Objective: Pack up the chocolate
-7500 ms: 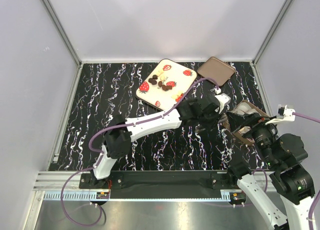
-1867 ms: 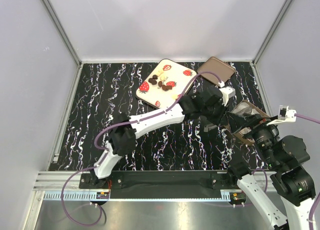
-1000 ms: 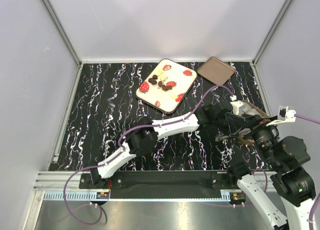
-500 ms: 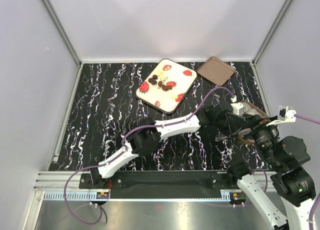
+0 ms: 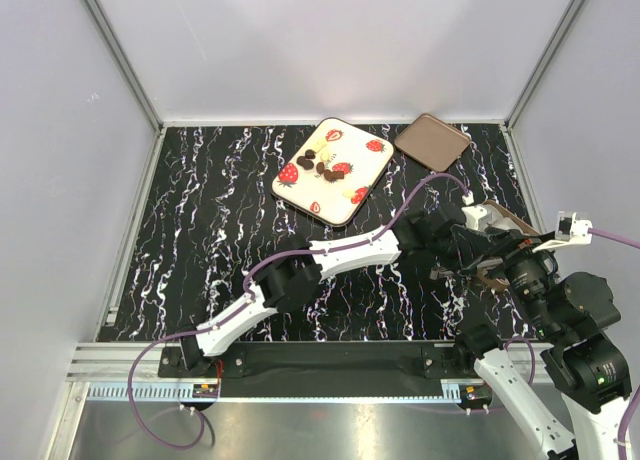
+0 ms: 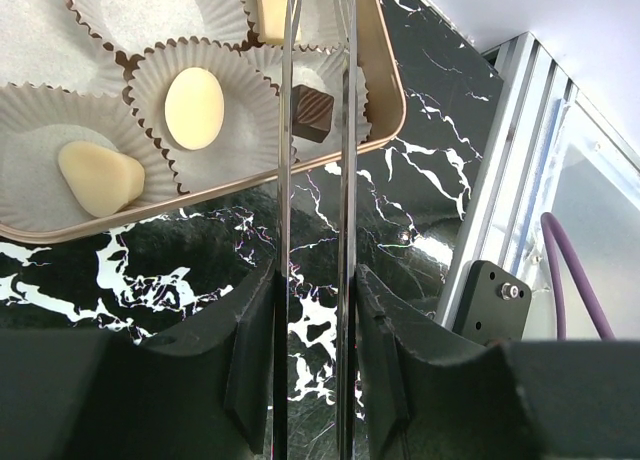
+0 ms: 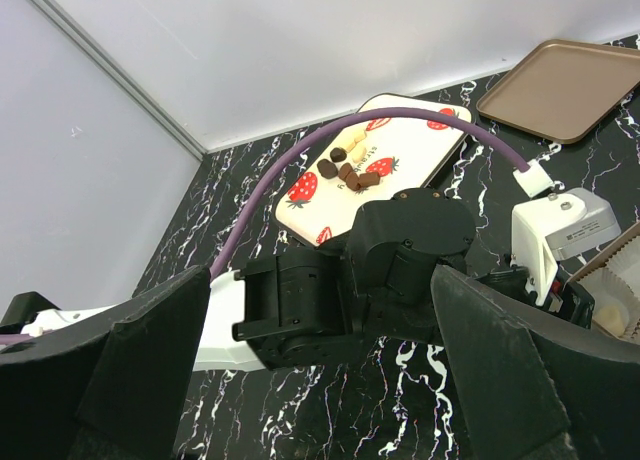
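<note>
A: Several chocolates already sit in the box at 3 o'clock on the bench: a cream oval, a cream wedge and a dark square, each in a paper cup. You have more loose chocolates on the strawberry tray at 12 o'clock.

B: Your left gripper hangs over the dark square, its thin blades a little apart. The piece looks to lie in its cup, not pinched. Your right gripper is spread wide and empty.

A: Treat each piece as light, hard, brittle and probably slick. Take it across its flat sides and squeeze gently.

B: Mind the box's raised rim and the soft fluted paper, which your blades could snag. Lift straight up before you swing toward 12 o'clock. The brown lid at 1 o'clock lies just beside the tray.
</note>
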Robot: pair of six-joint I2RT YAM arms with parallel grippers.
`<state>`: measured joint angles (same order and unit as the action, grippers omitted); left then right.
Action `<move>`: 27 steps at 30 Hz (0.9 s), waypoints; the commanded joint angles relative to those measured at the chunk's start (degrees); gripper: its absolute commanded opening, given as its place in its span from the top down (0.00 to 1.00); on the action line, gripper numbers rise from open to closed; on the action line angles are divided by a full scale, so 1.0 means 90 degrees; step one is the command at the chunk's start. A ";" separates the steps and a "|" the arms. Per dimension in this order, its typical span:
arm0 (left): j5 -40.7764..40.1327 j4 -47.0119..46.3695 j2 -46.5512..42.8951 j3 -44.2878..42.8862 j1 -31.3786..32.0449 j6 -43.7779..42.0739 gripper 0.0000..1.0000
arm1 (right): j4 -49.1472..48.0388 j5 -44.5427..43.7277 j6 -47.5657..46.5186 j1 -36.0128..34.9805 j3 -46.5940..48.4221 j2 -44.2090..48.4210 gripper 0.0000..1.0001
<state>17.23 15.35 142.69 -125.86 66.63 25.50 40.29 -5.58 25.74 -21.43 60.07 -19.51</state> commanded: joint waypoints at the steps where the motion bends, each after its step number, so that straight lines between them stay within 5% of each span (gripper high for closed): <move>1: -0.0059 -0.0485 -0.0473 -0.0029 -0.0001 -0.0118 0.63 | -0.0161 -0.0161 -0.0086 0.0008 0.0112 -0.0059 0.01; 13: -0.1426 -0.0339 -0.2182 0.1142 -0.0147 -0.0304 0.64 | -0.0170 -0.0200 -0.0018 0.0008 0.0298 -0.0147 0.01; 27: -0.3623 0.1252 -0.4760 0.4071 -0.2207 -0.0381 0.63 | -0.0307 -0.0034 0.0217 0.0008 0.0103 -0.0430 0.02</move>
<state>-7.64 23.11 104.73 -92.95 48.88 23.68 40.10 -6.39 26.83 -21.43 61.36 -21.52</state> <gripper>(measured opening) 0.367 0.986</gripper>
